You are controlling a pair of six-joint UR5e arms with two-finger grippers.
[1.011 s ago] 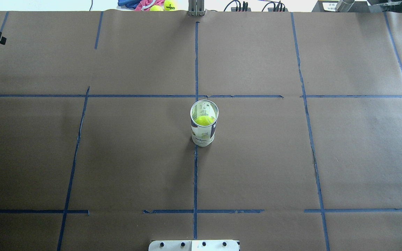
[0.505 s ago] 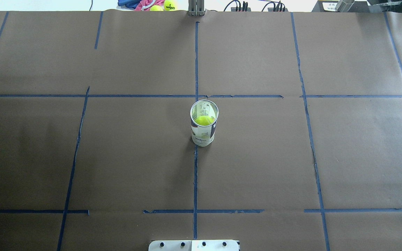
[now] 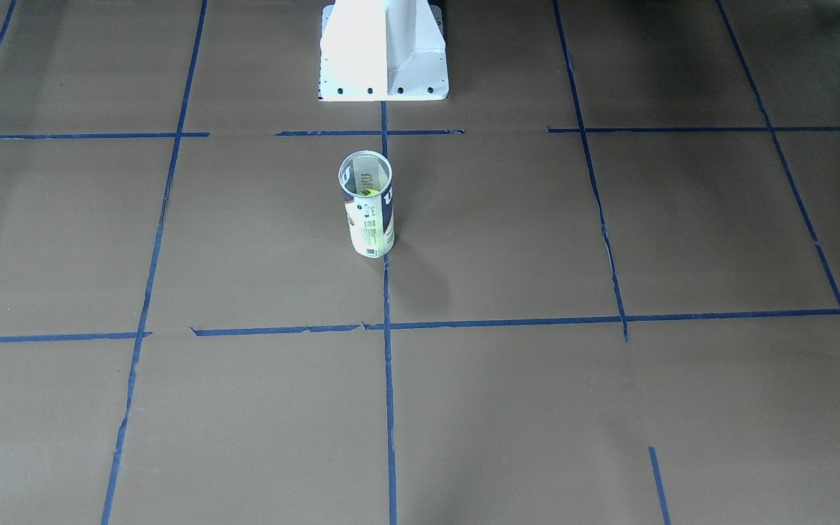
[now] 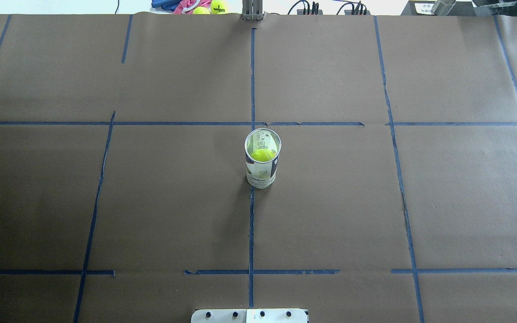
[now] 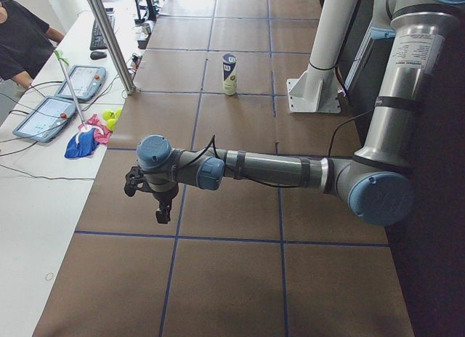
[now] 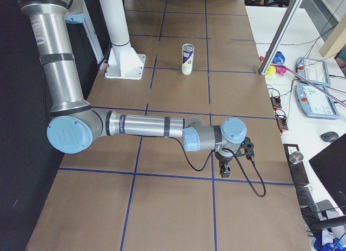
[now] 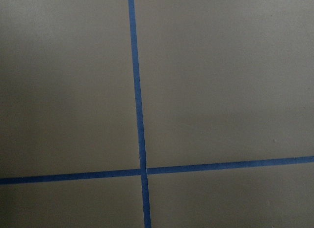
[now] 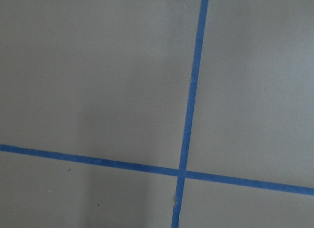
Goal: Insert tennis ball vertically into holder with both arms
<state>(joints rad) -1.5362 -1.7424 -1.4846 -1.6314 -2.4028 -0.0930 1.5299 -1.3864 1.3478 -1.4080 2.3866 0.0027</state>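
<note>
The holder [image 4: 262,174], a clear can with a white and navy label, stands upright at the table's middle; it also shows in the front view [image 3: 370,230]. The tennis ball [image 4: 263,155] lies inside it, seen through the open top [image 3: 367,192]. Both arms show only in the side views. My left gripper [image 5: 160,212] hangs over the table's left end, far from the holder [image 5: 229,74]. My right gripper [image 6: 224,170] hangs over the right end, far from the holder [image 6: 187,59]. I cannot tell whether either is open or shut. Both wrist views show only brown paper and blue tape.
The white pedestal base [image 3: 383,51] stands behind the can. Two spare tennis balls [image 4: 211,7] and a pink and blue cloth [image 5: 86,139] lie past the table's far edge by a metal post [image 4: 252,11]. Tablets [image 5: 51,115] and a person [image 5: 22,32] are beside the table.
One second ago black gripper parts showed at the overhead view's left and right edges; they have moved out of that view. The can and ball have not moved.
</note>
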